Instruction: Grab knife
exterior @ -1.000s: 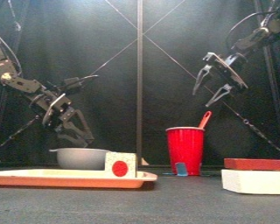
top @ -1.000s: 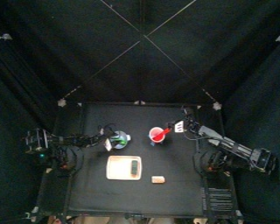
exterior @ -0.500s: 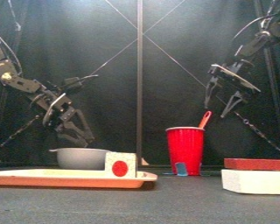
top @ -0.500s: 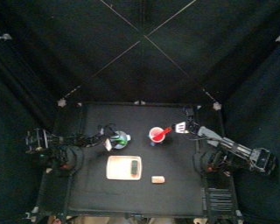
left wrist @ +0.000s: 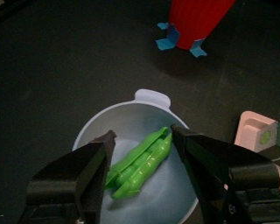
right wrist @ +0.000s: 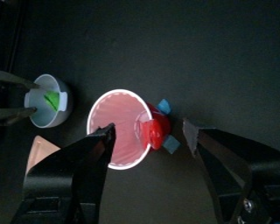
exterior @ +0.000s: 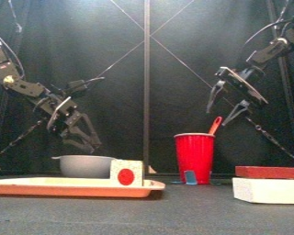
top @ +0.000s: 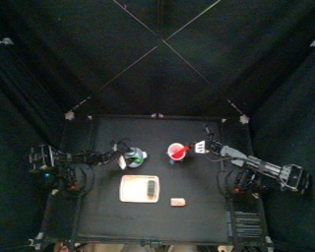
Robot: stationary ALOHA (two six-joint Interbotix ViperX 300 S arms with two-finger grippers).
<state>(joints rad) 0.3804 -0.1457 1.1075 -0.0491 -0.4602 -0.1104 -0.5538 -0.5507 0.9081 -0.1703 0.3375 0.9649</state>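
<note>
- The knife [exterior: 215, 126] stands handle-up inside the red cup [exterior: 194, 158], its red handle end leaning out over the cup's right rim; the blade is hidden inside.
- The right gripper [exterior: 231, 92] hangs above the cup, a little to its right, fingers spread wide and holding nothing.
- The left gripper [left wrist: 149, 150] hovers at the left over a pale bowl [left wrist: 101, 131] holding a green pea pod [left wrist: 140, 161], its fingers apart, one on each side of the pod.
- A pale tray [exterior: 76, 188] lies at the near left.

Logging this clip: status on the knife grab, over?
Right gripper open, above the red cup. Knife leans in red cup, handle up, ungripped. Left gripper open over grey bowl. Path looks clear.
</note>
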